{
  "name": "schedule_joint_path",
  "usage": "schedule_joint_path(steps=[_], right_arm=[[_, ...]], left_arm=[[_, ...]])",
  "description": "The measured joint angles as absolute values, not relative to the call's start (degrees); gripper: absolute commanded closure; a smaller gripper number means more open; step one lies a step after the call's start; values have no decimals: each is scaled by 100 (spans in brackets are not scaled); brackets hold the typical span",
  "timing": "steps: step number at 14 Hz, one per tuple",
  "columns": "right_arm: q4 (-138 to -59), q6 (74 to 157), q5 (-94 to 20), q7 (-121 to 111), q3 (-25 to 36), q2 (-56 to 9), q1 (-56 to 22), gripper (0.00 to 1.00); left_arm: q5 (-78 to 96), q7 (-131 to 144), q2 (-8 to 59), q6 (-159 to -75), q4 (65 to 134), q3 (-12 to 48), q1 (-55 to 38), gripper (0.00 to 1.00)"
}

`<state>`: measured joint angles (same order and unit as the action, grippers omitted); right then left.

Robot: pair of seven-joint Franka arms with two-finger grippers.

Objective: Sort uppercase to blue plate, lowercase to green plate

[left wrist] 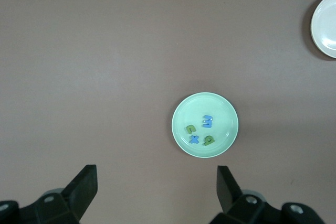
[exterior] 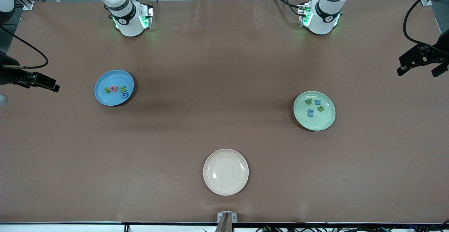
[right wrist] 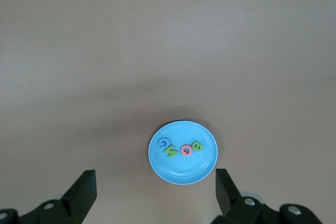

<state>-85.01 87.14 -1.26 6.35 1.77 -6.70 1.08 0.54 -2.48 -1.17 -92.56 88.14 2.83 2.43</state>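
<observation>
The blue plate [exterior: 108,100] [right wrist: 184,174] lies toward the right arm's end of the table and holds the uppercase letters: green B [exterior: 107,90], pink G [exterior: 113,89], green N [exterior: 122,91] and blue G [exterior: 125,94]. The green plate [exterior: 321,121] [left wrist: 220,109] lies toward the left arm's end and holds the lowercase letters: green g [exterior: 308,101], blue x [exterior: 318,102], green u [exterior: 321,108] and blue m [exterior: 310,112]. My left gripper [left wrist: 156,182] hangs open and empty high over the bare cloth beside the green plate. My right gripper [right wrist: 156,182] hangs open and empty likewise, beside the blue plate.
A cream plate [exterior: 226,172] [left wrist: 325,24] with nothing on it lies at the middle of the table, nearest the front camera. Brown cloth [exterior: 217,84] covers the table. My black grippers hang at both ends.
</observation>
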Motion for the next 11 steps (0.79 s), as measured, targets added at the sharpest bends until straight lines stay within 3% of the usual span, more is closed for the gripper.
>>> schedule_joint_path(steps=[11], right_arm=[[-8514, 8444, -128, 97, 128, -670, 3, 0]], left_arm=[[54, -248, -117, -9256, 8814, 283, 243, 0]])
